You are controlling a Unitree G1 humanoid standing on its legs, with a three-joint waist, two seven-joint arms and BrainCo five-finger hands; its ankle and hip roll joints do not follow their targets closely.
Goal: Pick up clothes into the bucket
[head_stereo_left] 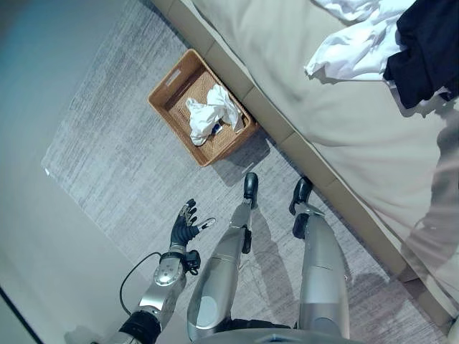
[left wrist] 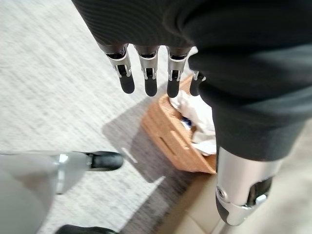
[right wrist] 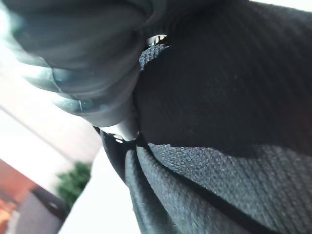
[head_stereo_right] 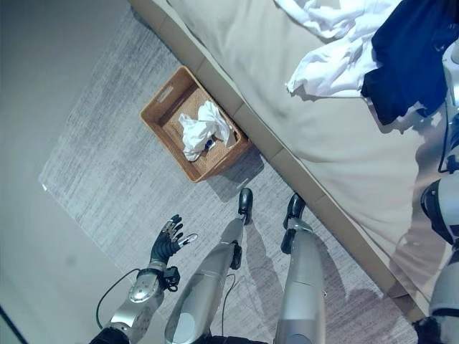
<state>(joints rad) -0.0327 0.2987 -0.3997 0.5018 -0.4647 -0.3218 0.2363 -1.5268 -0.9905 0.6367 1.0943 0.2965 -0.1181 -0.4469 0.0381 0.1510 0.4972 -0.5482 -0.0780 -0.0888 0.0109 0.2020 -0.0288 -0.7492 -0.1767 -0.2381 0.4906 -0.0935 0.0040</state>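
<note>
Left hand point(head_stereo_left: 185, 228) at 7 o'clock, fingers straight, empty. Right hand: fingers cannot be told. Basket point(head_stereo_left: 166, 99) at 11 o'clock holds white cloth point(head_stereo_left: 209, 115).

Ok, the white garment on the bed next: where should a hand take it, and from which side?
Probably the white garment is best taken at its bunched corner nearest the bed edge, coming from above. That fold stands raised and clear of the dark garment, so curled fingers could likely gather it alone. The left hand hangs open over the rug.
</note>
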